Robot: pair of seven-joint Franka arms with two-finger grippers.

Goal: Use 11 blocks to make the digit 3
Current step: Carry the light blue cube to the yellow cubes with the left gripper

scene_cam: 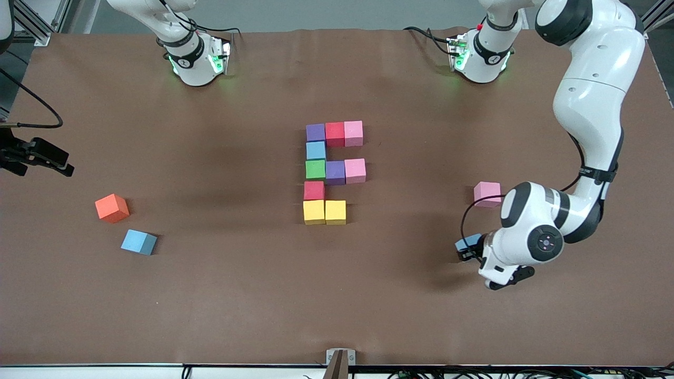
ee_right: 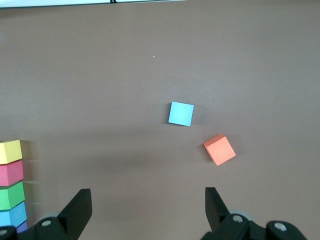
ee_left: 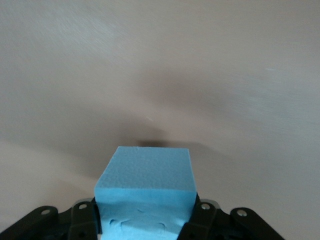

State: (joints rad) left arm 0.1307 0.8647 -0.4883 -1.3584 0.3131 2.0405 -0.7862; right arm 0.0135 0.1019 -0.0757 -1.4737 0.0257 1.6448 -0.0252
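Note:
Ten cubes form a touching figure (scene_cam: pixel 331 171) at mid-table: purple, red and pink on the farthest row, a light blue, green, red and yellow spine, a purple and a pink cube beside the green one, and a second yellow cube (scene_cam: pixel 335 212) on the nearest row. My left gripper (scene_cam: pixel 466 249) is shut on a light blue cube (scene_cam: pixel 468 243), just above the table toward the left arm's end; in the left wrist view the cube (ee_left: pixel 145 175) fills the gripper (ee_left: pixel 145 222). My right gripper (ee_right: pixel 145 207) is open and empty, high over the right arm's end (scene_cam: pixel 60 164).
A loose pink cube (scene_cam: pixel 487 193) lies near the left arm's wrist. An orange cube (scene_cam: pixel 111 208) and a loose light blue cube (scene_cam: pixel 139 242) lie toward the right arm's end; both show in the right wrist view, light blue (ee_right: pixel 180 113) and orange (ee_right: pixel 219 149).

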